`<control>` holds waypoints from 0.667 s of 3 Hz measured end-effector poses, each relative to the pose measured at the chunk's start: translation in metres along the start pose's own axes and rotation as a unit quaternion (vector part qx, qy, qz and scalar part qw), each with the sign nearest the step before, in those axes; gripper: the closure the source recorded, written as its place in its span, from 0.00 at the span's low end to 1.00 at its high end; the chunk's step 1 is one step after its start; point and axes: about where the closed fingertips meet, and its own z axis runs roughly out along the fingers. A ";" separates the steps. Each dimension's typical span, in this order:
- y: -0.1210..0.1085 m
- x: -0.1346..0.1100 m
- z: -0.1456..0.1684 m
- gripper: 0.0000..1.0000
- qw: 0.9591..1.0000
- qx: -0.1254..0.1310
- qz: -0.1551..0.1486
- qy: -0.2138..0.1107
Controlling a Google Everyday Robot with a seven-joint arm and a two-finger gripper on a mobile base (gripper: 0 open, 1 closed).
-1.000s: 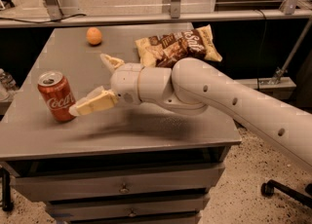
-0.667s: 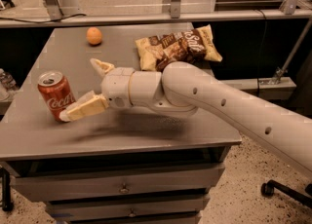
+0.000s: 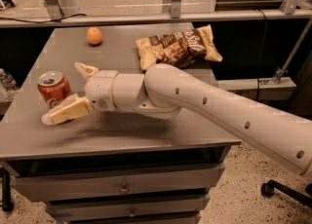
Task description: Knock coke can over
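Observation:
The red coke can (image 3: 52, 84) stands upright near the left edge of the grey table (image 3: 146, 131). My gripper (image 3: 63, 91) is open at the end of the white arm, which reaches in from the right. Its near finger (image 3: 66, 111) lies low across the front of the can's base. Its far finger (image 3: 84, 68) points up just right of the can's top. The can sits at the mouth of the open fingers. I cannot tell for sure whether the near finger touches it.
An orange (image 3: 94, 36) lies at the back of the table. A yellow-brown chip bag (image 3: 178, 46) lies at the back right. Drawers (image 3: 122, 186) are under the tabletop. The table's left edge is close beside the can.
The gripper has moved left toward the can; its near finger now overlaps the can's base. The can still stands upright in the same spot.

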 end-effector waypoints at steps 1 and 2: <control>0.003 -0.001 0.014 0.18 1.000 -0.005 0.007 -0.008; 0.000 0.004 0.008 0.41 1.000 0.008 0.018 -0.008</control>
